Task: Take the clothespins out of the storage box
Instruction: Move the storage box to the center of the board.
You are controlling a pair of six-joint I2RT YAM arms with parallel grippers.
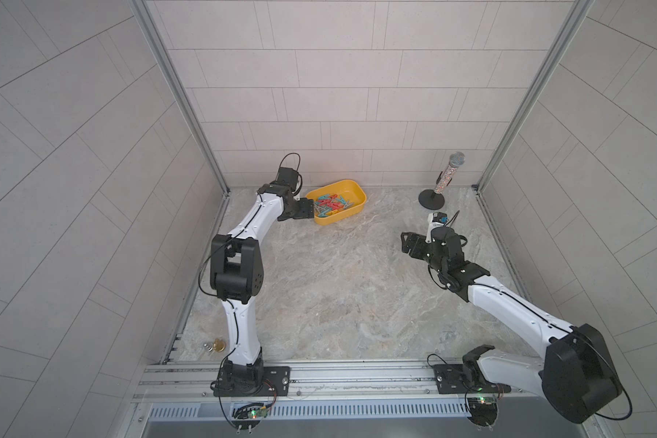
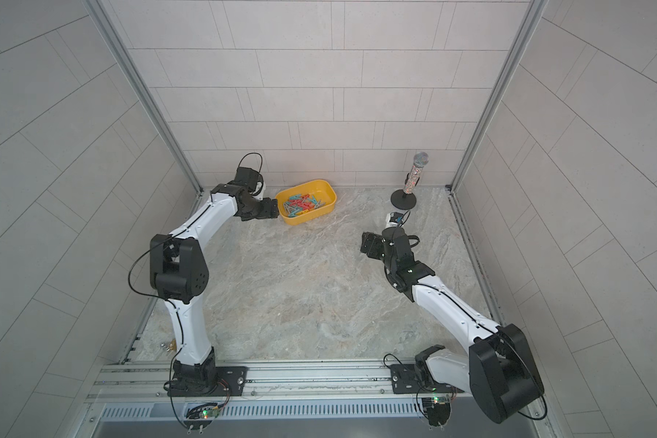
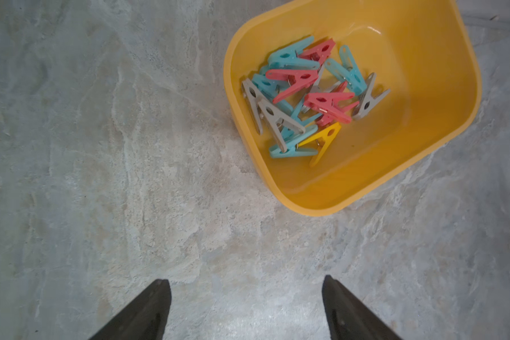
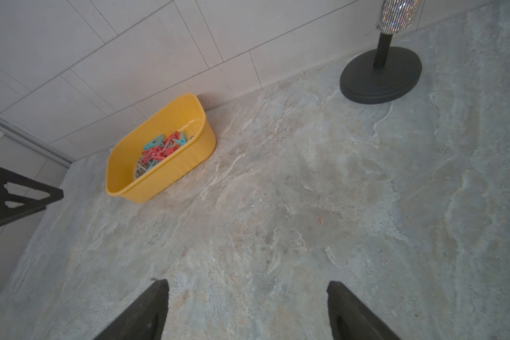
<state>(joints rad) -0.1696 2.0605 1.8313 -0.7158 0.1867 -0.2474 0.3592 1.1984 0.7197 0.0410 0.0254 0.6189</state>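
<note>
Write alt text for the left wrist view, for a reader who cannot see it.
A yellow storage box on a stone-patterned table holds a tangled pile of teal, red and grey clothespins plus one yellow clothespin. The left end effector is open and empty, short of the box.

In both top views a glitter-covered microphone [image 1: 448,170] [image 2: 414,172] stands on its round black base [image 1: 429,200] at upper right of the marbled tabletop [image 1: 338,288]; a small amber object [image 1: 218,345] lies lower left
</note>
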